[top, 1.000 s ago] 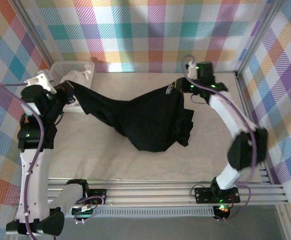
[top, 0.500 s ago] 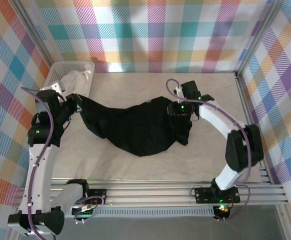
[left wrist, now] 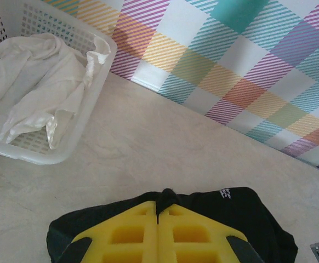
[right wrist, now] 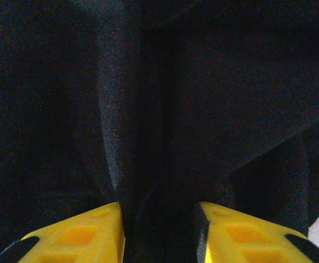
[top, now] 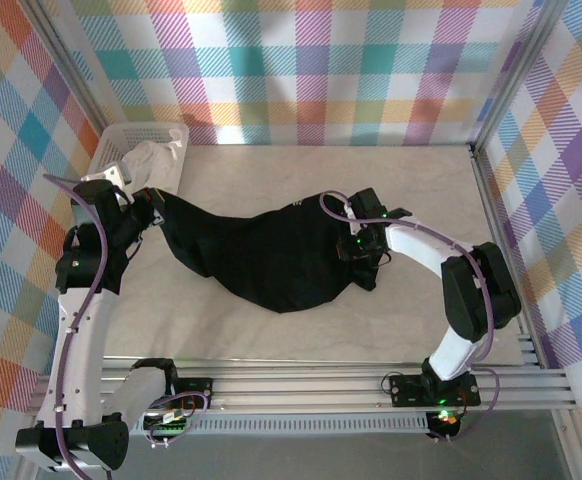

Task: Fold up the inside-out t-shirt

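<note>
The black inside-out t-shirt point(top: 271, 255) lies spread and crumpled across the middle of the table, its small white lettering point(left wrist: 224, 193) at the far edge. My left gripper point(top: 154, 205) is at the shirt's left end, its yellow fingers point(left wrist: 132, 230) shut on a pinch of black cloth point(left wrist: 165, 196). My right gripper point(top: 356, 245) rests low on the shirt's right side. In the right wrist view its jaws point(right wrist: 159, 211) stand apart with a thick fold of the shirt point(right wrist: 203, 82) lying between them.
A white plastic basket point(top: 121, 135) holding a white cloth point(top: 151, 160) stands at the far left corner, just behind my left gripper; its wall point(left wrist: 94, 109) and the cloth point(left wrist: 33, 76) appear in the left wrist view. Checked walls enclose the beige table point(top: 431, 180).
My right gripper came down and toward the near side, laying the shirt's right end on the table, and its jaws now stand apart. The left gripper dropped lower early on, then stayed put.
</note>
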